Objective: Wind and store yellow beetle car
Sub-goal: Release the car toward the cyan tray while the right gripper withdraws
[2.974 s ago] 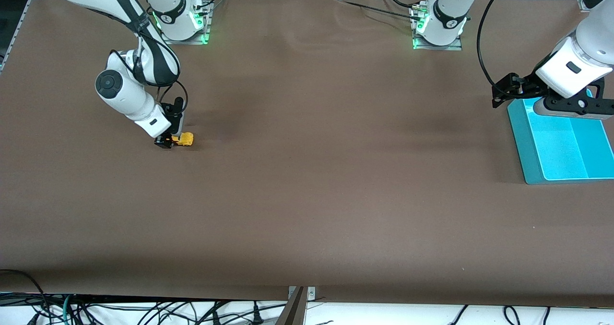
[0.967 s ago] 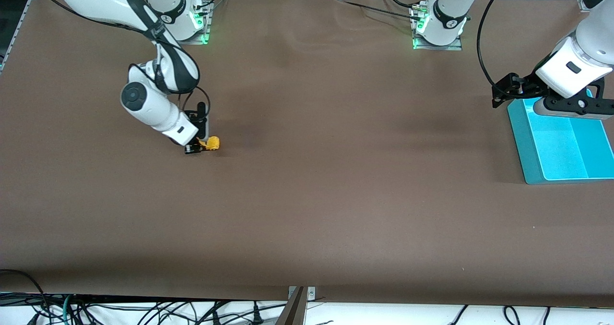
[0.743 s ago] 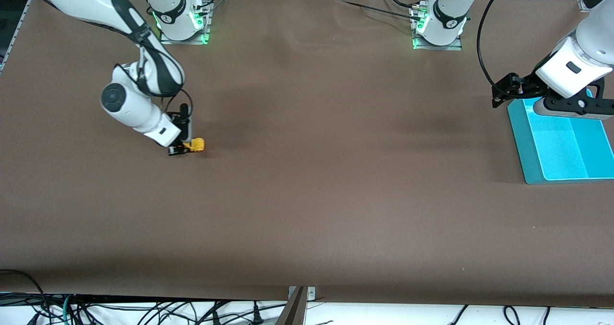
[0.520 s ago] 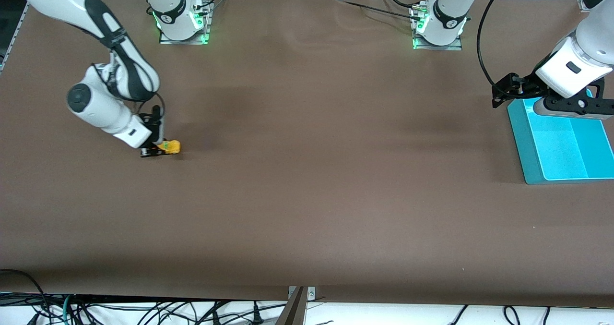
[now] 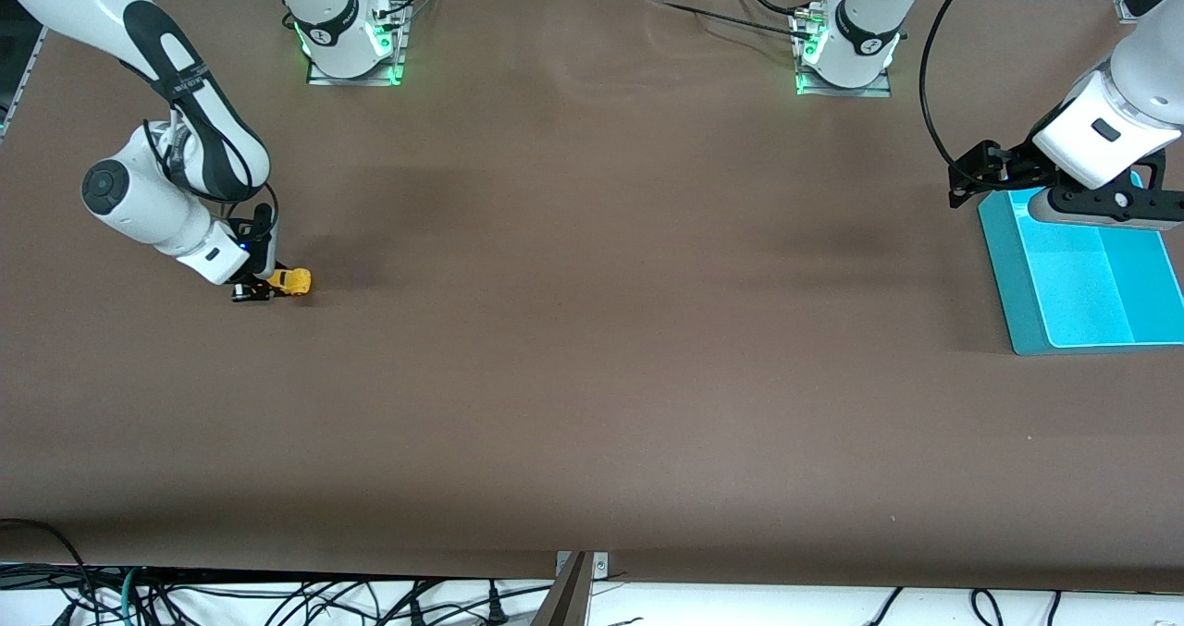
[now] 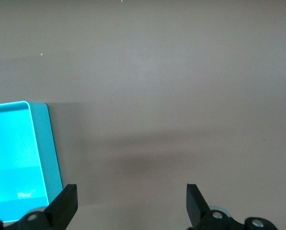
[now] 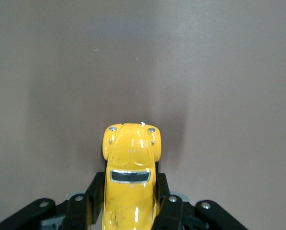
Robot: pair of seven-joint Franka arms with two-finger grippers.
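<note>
The brown surface (image 5: pixel 592 330) fills the front view, with one landmark on it, a turquoise bin (image 5: pixel 1082 279) at the left arm's end, its rim also showing in the left wrist view (image 6: pixel 42 143); the left arm waits there, and the left end effector (image 5: pixel 967 182) hangs over the surface just beside the bin's edge, its two fingers (image 6: pixel 66 203) standing wide apart with nothing between them; well apart from the bin, toward the right arm's end of the surface, the right arm bends low and the right end effector (image 5: pixel 264 286) sits down at the surface, its fingers (image 7: pixel 96 189) clamped on the sides of the yellow beetle car (image 5: pixel 294 281); the car rests on the surface with its rounded nose pointing out from between the fingers toward the bin's end, its dark window and two small headlights plain in the right wrist view (image 7: pixel 131 172).
</note>
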